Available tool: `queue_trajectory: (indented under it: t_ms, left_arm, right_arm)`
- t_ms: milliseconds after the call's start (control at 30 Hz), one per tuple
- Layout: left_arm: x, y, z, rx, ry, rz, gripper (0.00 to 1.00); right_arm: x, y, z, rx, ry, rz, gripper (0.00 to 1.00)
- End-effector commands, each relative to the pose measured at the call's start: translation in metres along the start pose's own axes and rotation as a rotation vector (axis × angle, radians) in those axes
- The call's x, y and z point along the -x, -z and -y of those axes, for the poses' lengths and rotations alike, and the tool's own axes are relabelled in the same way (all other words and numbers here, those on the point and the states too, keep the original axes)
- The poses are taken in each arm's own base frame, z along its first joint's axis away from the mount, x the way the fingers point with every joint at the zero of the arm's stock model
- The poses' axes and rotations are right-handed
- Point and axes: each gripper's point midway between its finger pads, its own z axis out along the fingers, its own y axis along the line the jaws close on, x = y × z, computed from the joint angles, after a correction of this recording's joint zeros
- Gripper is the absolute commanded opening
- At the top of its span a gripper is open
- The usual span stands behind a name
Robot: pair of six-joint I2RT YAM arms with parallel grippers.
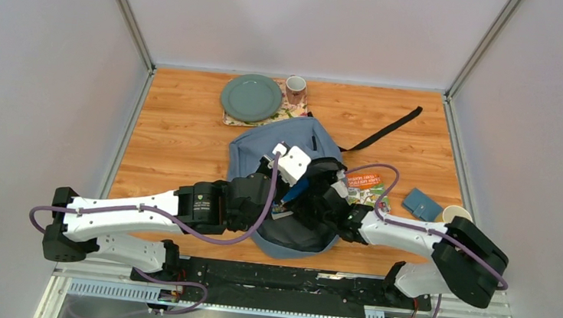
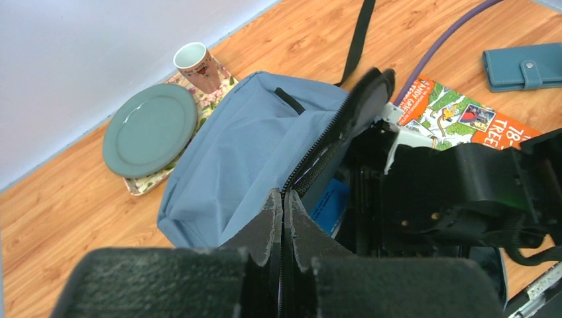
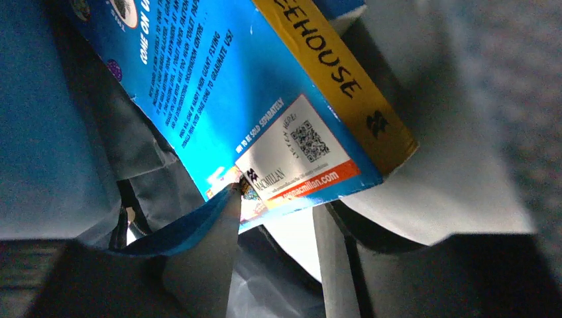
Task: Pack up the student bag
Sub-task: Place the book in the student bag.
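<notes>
While open, one bag [image 1: 260,149], two books [image 1: 366,188] [image 3: 265,99].

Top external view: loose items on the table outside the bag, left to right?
green plate → cup → orange book → blue wallet → pale round object. I left out the student bag: it sits below plate and cup.

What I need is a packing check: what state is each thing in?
student bag: unzipped, zip edge held up.
left gripper: jaws shut on student bag.
right gripper: jaws apart, inside bag.
blue book: inside bag opening.
orange book: flat on table, unpacked.
wallet: snapped closed, unpacked.
mug: upright.
plate: face up.
</notes>
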Motion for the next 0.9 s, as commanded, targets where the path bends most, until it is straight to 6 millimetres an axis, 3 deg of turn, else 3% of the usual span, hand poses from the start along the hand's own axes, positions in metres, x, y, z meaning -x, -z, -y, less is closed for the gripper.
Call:
queue_trajectory:
  t_ms: [0,233,500,867]
  left_arm:
    - [0.024,0.008,-0.007,0.009,0.079,0.064,0.00]
    - [0.023,0.008,-0.009,0.020,0.072,0.064,0.00]
    - [0.018,0.008,-0.011,0.028,0.055,0.055,0.00]
    - [0.015,0.005,-0.006,0.017,0.057,0.046,0.00]
  right_arm:
    - [0.017,-0.012,-0.044,0.112,0.059,0.084,0.47]
    - [0.029,-0.030,-0.069,0.183,0.020,0.166,0.40]
    - [0.034,-0.019,-0.101,0.305,-0.014,0.182,0.40]
    - [0.045,-0.036,-0.099,0.322,-0.122,0.243,0.41]
